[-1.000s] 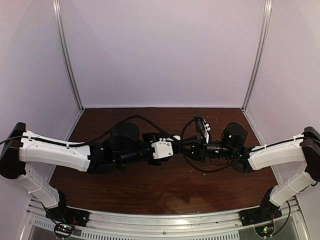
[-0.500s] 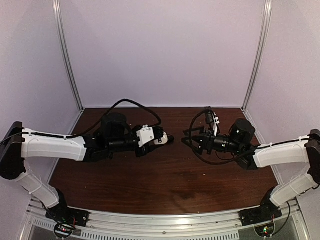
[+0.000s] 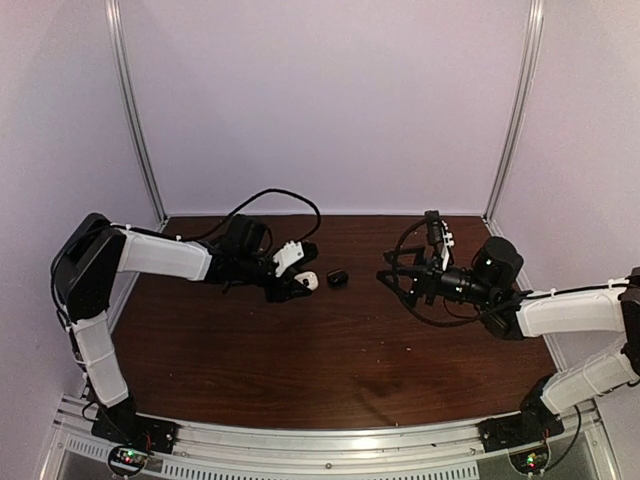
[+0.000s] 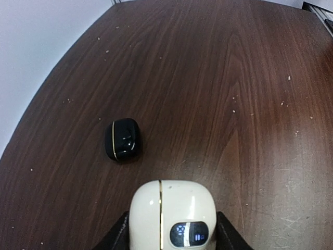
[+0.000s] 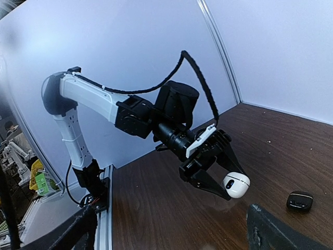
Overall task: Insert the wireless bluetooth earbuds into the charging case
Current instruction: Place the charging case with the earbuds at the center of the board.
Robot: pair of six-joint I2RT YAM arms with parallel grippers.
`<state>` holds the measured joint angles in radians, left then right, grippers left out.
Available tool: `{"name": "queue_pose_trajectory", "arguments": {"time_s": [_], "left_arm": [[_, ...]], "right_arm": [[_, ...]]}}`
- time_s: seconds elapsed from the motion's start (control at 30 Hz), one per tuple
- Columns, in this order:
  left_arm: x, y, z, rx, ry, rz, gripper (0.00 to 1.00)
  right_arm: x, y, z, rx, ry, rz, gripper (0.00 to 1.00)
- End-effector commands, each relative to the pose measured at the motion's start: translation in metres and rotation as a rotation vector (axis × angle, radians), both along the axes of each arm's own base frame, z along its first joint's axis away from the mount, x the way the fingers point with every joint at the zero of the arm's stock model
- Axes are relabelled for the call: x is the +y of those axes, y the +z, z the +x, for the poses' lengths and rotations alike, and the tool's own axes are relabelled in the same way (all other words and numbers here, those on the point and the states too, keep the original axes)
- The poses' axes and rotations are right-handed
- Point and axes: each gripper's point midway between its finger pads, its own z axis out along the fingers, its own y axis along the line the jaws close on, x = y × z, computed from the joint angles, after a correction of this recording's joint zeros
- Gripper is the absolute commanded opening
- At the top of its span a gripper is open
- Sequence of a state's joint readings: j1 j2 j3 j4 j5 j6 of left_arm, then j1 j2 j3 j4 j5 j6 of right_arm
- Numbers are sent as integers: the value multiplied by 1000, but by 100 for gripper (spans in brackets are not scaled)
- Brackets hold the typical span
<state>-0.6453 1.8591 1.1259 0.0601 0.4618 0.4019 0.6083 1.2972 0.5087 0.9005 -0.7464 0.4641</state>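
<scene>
left jaws pinch the white case [image 4: 172, 216] above the worktop [image 4: 218, 78]; right jaws spread, empty. its smooth shell could slip out beside the black case [image 4: 123, 138].

You are looking at a dark brown wood-grain tabletop [image 3: 330, 360] that is filling the lower half of the frame, with pale specks showing on it. Plain pale lilac walls [image 3: 330, 100] are closing it in at the back and both sides. Aluminium posts [image 3: 138, 120] are running up the two rear corners, and a metal rail [image 3: 330, 435] is lining the bottom edge.
</scene>
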Motion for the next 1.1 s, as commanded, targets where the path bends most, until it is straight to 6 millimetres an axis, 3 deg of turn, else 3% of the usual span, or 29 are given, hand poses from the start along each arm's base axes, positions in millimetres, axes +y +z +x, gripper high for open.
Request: {"name": "queue_pose_trajectory", "arguments": {"time_s": [0.0, 0.27, 0.57, 0.83, 0.93, 1.07], "left_arm": [[-8, -4, 17, 76, -24, -7, 24], [-17, -50, 39, 203, -69, 97, 24], [-14, -68, 69, 230, -29, 159, 29], [-14, -96, 82, 277, -13, 230, 34], [-13, -98, 85, 274, -7, 242, 41], [-11, -95, 88, 261, 9, 259, 68]], "right_arm": [[-7, 2, -1, -33, -19, -4, 100], [-9, 0, -3, -44, -20, -15, 100], [-9, -3, -1, -38, -23, -24, 100], [-9, -5, 1, -35, -24, -37, 100], [-9, -5, 2, -36, -26, -44, 100], [-8, -7, 7, -24, -39, -66, 100]]}}
